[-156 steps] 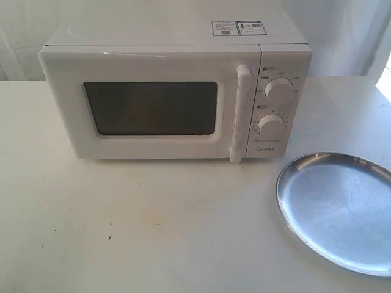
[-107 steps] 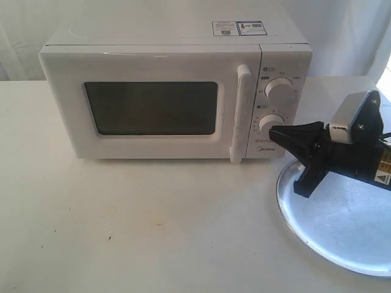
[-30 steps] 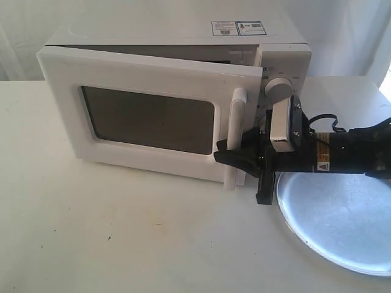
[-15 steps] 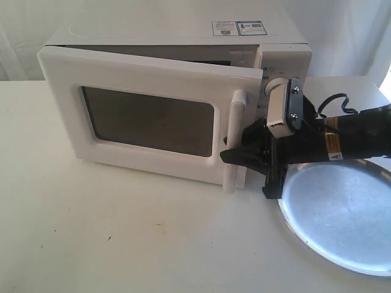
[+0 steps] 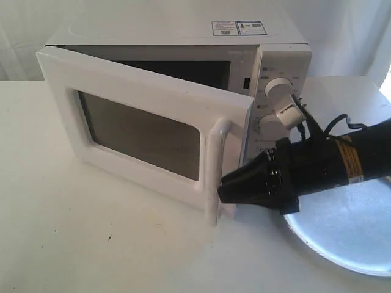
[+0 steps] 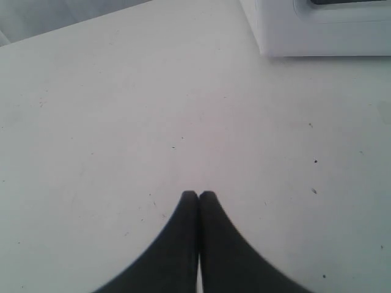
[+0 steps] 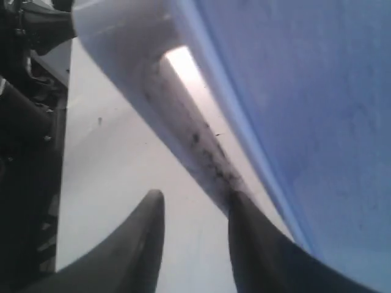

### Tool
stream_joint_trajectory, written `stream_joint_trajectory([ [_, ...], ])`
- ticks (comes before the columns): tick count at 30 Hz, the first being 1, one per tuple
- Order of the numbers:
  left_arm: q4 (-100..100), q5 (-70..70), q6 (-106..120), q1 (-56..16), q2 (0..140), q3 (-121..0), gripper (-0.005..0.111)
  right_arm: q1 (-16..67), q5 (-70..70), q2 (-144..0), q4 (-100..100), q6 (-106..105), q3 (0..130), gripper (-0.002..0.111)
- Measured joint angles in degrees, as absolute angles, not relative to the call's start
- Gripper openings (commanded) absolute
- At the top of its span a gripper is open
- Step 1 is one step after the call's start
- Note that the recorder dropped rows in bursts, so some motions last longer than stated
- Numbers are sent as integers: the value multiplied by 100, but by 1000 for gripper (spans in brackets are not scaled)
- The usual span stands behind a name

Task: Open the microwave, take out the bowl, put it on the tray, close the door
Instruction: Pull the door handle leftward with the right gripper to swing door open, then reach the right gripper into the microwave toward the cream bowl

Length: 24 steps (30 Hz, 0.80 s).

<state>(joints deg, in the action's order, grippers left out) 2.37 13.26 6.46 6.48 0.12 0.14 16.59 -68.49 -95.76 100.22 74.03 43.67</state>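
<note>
The white microwave [image 5: 183, 32] stands at the back of the table with its door [image 5: 122, 82] swung partly open toward the front. Its cavity is dark and the bowl is hidden. My right gripper [image 5: 225, 190] is low beside the bottom end of the white bar handle [image 5: 214, 162]. In the right wrist view its fingers [image 7: 195, 198] stand apart and open, one fingertip against the smudged handle [image 7: 177, 122], nothing between them. The silver tray [image 5: 354, 241] lies under the right arm. My left gripper [image 6: 198, 195] is shut and empty over bare table, out of the exterior view.
The microwave's two knobs [image 5: 276, 88] sit just behind the right arm's wrist. A lower corner of the microwave [image 6: 317, 30] shows ahead of the left gripper. White table surface [image 5: 91, 232] spreads in front of the door.
The door has swung wider open toward the front. My right gripper has dropped lower and come forward along the handle, now rolled so its fingers look like one dark cone.
</note>
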Motion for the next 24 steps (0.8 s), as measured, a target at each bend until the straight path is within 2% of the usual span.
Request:
stream_joint_trajectory([
  [4,237,1326,646,648,12,14,0,2026,-6892,-9564,10010,6891,3721,32],
  [8,237,1326,646,648,12,14,0,2886,-6892,-9200,10021,5987,3492,17],
  [12,237,1326,646,648,12,14,0,3260,-6892,-8432,9686,4865,3481,0],
  [18,237,1326,646,648,12,14,0,3321,-6817,-6773,7449,3434,3481,0],
  [21,237,1326,646,648,12,14,0,3325,-5715,-6149,5902,3035,3481,0],
  [24,237,1326,646,648,12,14,0,3325,-3885,-5883,3956,2226,3481,0],
])
